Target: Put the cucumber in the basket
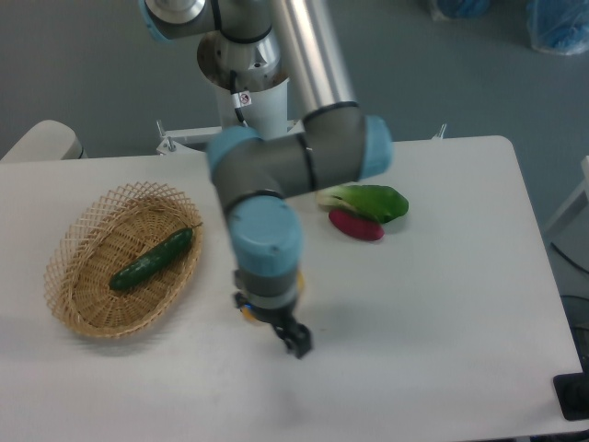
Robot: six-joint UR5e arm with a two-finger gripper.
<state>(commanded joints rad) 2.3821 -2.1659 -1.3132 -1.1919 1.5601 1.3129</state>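
Where the white table (442, 304) ends, grey floor (92, 64) begins.

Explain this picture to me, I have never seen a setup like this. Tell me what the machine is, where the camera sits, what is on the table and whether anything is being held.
One fixed camera looks down at a white table. The grey and blue jointed thing is a robot arm; its gripper, a two-finger claw, hangs over a mostly hidden yellow-orange item and appears to hold nothing. At left, a wicker basket has the dark cucumber lying inside. Behind the arm lie a leafy green vegetable and a reddish-pink item, touching.
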